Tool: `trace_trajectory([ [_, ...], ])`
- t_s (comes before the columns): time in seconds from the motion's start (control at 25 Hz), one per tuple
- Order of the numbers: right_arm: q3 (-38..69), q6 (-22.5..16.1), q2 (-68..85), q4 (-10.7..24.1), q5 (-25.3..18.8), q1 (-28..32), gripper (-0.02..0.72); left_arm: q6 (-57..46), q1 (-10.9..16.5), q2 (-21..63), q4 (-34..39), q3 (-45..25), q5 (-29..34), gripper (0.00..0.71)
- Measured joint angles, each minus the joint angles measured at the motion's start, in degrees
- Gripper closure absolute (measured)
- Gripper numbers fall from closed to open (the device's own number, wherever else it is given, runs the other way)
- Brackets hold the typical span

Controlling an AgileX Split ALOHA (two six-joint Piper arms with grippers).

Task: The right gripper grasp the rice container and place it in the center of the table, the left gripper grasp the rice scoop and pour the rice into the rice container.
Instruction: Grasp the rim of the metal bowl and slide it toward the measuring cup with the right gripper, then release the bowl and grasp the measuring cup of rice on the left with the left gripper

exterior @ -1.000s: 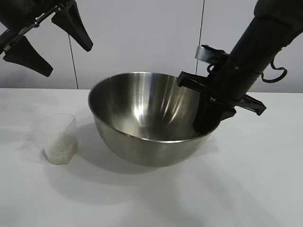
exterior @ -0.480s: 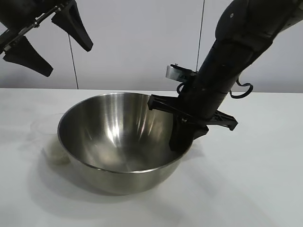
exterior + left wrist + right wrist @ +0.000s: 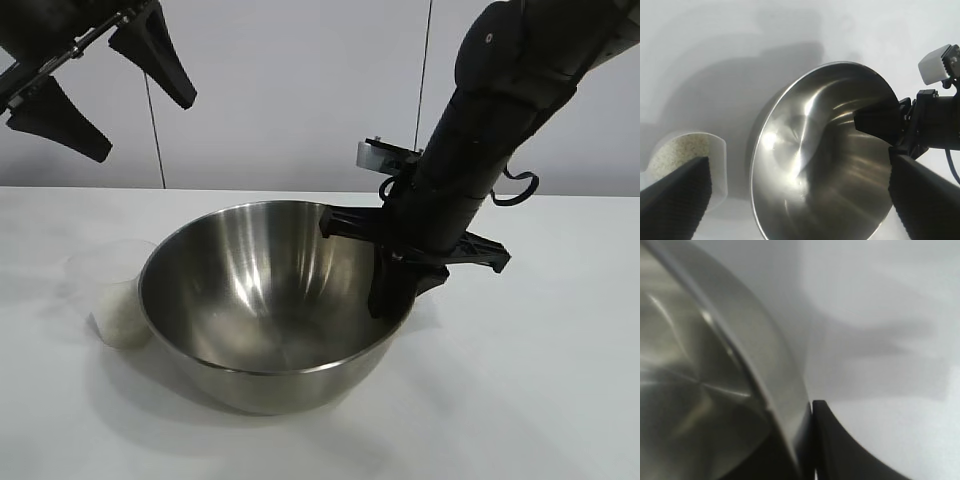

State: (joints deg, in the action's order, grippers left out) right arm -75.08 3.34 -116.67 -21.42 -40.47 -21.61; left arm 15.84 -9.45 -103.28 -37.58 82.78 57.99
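The rice container (image 3: pixel 270 300), a shiny steel bowl, sits on the white table (image 3: pixel 520 400) near its middle. My right gripper (image 3: pixel 395 290) is shut on the bowl's right rim, one finger inside and one outside, as the right wrist view shows at the rim (image 3: pixel 785 405). The rice scoop (image 3: pixel 112 290), a clear cup holding white rice (image 3: pixel 122 322), stands just left of the bowl and is partly hidden by it. My left gripper (image 3: pixel 143 128) hangs open high at the upper left, above the scoop (image 3: pixel 717 165) and the bowl (image 3: pixel 825 165), holding nothing.
A pale wall with vertical seams stands behind the table. Bare tabletop stretches in front of the bowl and to its right (image 3: pixel 560 330).
The right gripper has dragged the bowl leftward and nearer, up against the scoop, then back a little to the right. The left gripper has not moved.
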Motion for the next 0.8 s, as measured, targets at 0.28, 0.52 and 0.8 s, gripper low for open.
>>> trace_trajectory([
  [0.28,-0.4,-0.05,0.0,-0.46,-0.08,0.0,0.346,0.0,0.0,0.0,0.0,0.0,0.0,0.016],
  [0.52,-0.68,-1.37,3.3,2.44,-3.08,0.05,0.031,0.0,0.0,0.0,0.0,0.0,0.0,0.016],
  [0.8,-12.79,-5.74,9.3,12.17,-17.1,5.48,0.01,0.0,0.0,0.0,0.0,0.0,0.0,0.015],
])
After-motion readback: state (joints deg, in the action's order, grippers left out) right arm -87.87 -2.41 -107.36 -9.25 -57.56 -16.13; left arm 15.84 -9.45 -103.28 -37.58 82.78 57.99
